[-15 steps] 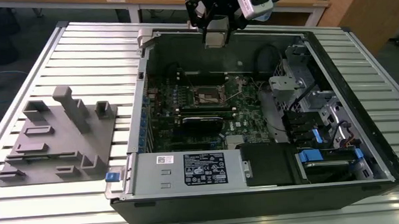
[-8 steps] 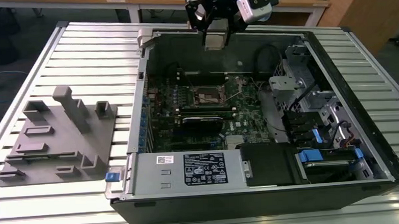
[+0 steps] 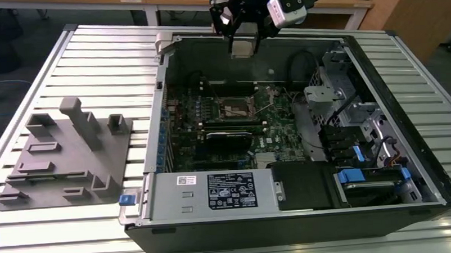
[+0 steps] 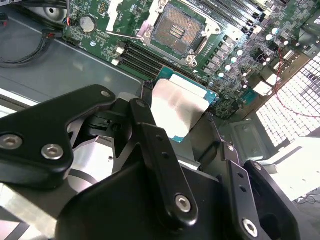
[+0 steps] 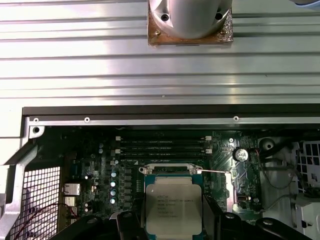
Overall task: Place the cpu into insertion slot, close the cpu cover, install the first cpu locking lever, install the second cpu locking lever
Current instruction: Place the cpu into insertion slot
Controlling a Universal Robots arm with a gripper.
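Note:
My gripper [image 3: 242, 46] hangs above the open computer case, over its far wall in the exterior view. It is shut on the cpu [image 4: 177, 107], a flat square chip with a dull silver top, held by two opposite edges between the black fingers [image 4: 145, 135]. In the first wrist view the cpu [image 5: 173, 205] covers most of the insertion slot [image 5: 172, 171] far below it. The insertion slot [image 4: 175, 30] lies uncovered on the green board, its dark contact field showing inside a silvery rim [image 3: 238, 108]. A thin locking lever [image 5: 212, 172] sticks out beside it. I cannot make out the cpu cover for sure.
Long black memory slots [image 5: 162, 146] run beside the socket. Black cables [image 3: 306, 64] and a drive cage [image 3: 345, 108] fill the case on the exterior view's right, with a power supply [image 3: 212, 191] at the front. A grey fixture block [image 3: 65, 157] sits on the slatted table on the left.

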